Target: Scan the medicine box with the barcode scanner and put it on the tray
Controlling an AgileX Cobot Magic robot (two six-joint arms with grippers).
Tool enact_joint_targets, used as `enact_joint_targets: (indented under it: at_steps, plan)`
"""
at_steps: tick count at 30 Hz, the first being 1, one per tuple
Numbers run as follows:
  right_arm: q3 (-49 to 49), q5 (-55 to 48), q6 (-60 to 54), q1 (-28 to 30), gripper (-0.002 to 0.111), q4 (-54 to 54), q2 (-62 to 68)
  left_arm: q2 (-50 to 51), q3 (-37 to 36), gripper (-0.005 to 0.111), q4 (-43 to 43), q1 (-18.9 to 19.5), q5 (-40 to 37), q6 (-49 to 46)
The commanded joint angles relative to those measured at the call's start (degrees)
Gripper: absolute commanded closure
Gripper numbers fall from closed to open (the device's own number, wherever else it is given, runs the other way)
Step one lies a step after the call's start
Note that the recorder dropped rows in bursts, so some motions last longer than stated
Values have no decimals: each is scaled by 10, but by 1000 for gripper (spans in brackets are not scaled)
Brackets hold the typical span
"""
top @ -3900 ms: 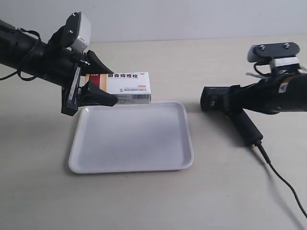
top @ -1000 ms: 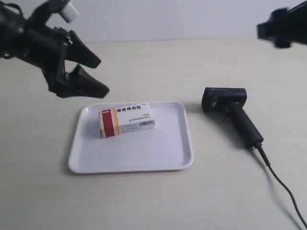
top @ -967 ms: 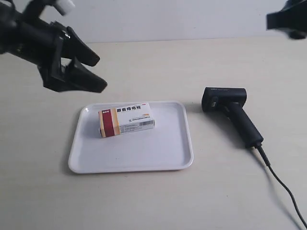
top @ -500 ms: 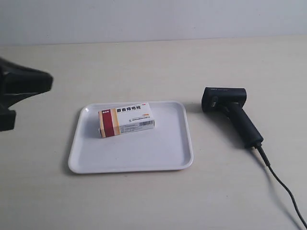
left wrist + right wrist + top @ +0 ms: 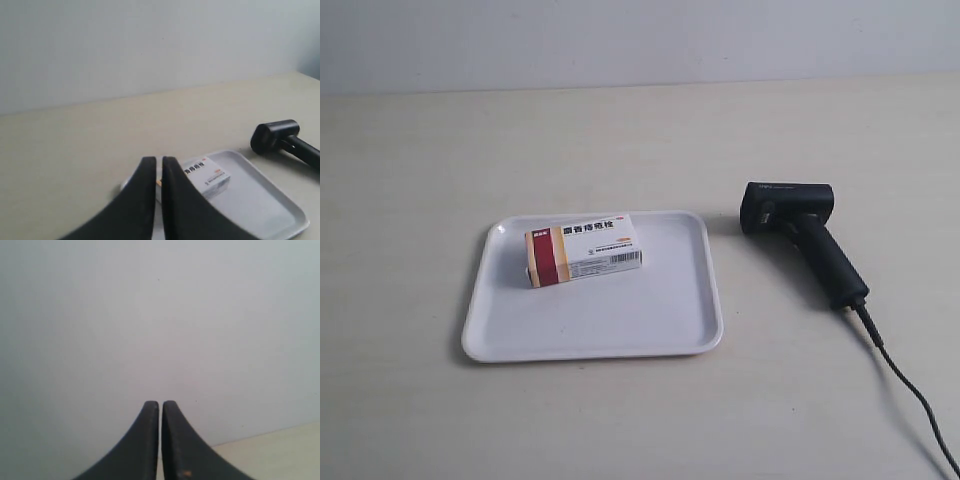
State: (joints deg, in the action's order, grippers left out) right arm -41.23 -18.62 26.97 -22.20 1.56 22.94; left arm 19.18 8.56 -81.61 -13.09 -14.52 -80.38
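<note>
The medicine box [image 5: 584, 250] lies flat in the far left part of the white tray [image 5: 620, 320], its dark red band at one end and its barcode on the near side. To the tray's right the black barcode scanner [image 5: 802, 232] lies on the table, its cable running off toward the lower right. Neither arm shows in the exterior view. My left gripper [image 5: 156, 162] is shut and empty, well back from the medicine box [image 5: 207, 173], the tray [image 5: 265, 197] and the scanner [image 5: 280, 140]. My right gripper [image 5: 160, 406] is shut, empty and faces the wall.
The beige table [image 5: 620, 130] stretches round the tray and the scanner, with a pale wall [image 5: 620, 40] behind it. The scanner's thin cable [image 5: 910, 395] trails across the table's right front.
Both arms have withdrawn out of the exterior view; the one at its left went last, off the left edge. The medicine box, released into the tray earlier, and the scanner have not moved.
</note>
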Motion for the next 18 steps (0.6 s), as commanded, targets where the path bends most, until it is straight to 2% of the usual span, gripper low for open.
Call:
enact_joint_targets:
  at_steps: [1,3,4,7,18]
  plan:
    - [2,6,1,2,105,0,-3,-39,17,99,-59,-1,84,-24]
    - [2,6,1,2,105,0,-3,-54,23,99,-147,-1,135,-93]
    - [2,6,1,2,105,0,-3,-62,23,99,-183,-1,145,-176]
    - [2,6,1,2,105,0,-3,-78,19,99,-183,-1,145,-287]
    - [2,3,1,2,105,0,-3,-83,-38,99,-183,0,159,-282]
